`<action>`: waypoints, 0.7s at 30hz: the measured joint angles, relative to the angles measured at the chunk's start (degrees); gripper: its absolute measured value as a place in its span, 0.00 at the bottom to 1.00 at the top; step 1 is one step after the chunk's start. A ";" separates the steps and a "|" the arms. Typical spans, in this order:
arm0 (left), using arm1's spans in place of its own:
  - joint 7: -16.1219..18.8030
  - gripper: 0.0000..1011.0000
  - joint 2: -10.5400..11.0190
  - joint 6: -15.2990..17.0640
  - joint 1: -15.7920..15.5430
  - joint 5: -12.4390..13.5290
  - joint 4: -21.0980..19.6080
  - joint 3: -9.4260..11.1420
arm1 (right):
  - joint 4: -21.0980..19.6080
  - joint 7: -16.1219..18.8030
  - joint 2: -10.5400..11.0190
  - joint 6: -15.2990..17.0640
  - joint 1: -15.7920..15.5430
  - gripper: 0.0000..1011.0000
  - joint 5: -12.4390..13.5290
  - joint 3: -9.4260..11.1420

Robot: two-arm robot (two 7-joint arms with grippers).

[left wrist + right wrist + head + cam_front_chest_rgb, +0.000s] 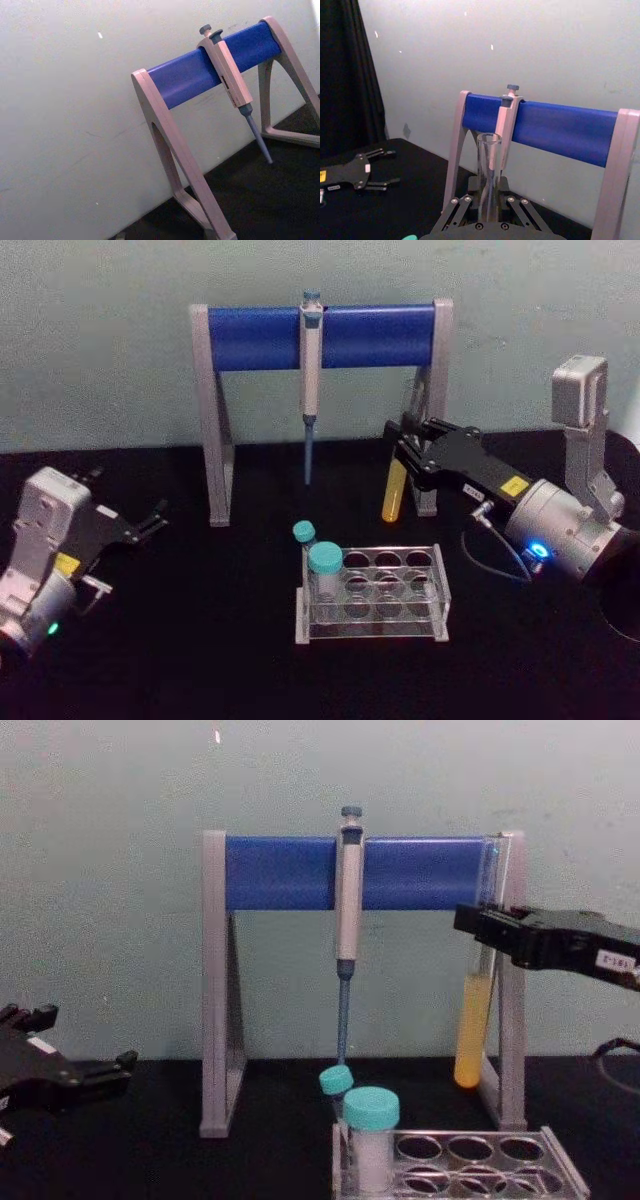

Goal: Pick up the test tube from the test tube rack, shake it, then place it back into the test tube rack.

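The test tube is a tall clear glass tube with yellow liquid in its lower part, and it hangs upright in the air. My right gripper is shut on the tube's upper part. In the chest view the test tube hangs above and behind the rack, close to the stand's right leg. The right wrist view shows the test tube with its open mouth rising between the fingers. The test tube rack, clear plastic with round holes, stands low on the black table, nearer me than the tube. My left gripper rests open at the far left.
A tall grey stand with a blue crossbar stands at the back, with a grey pipette hanging from it. Two teal-capped vials sit at the rack's left end. The table is black, and a pale wall rises behind it.
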 joint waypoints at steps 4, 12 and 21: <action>0.00 1.00 0.00 0.00 0.00 0.00 0.00 0.00 | 0.00 0.18 0.01 0.01 -0.01 0.22 0.00 0.04; 0.00 1.00 0.00 0.00 0.00 0.00 0.00 0.00 | -1.43 0.92 0.62 0.37 -0.77 0.22 0.75 0.30; 0.00 1.00 0.00 0.00 0.00 0.00 0.00 0.00 | -5.73 2.37 3.46 1.10 -3.49 0.22 1.64 -0.16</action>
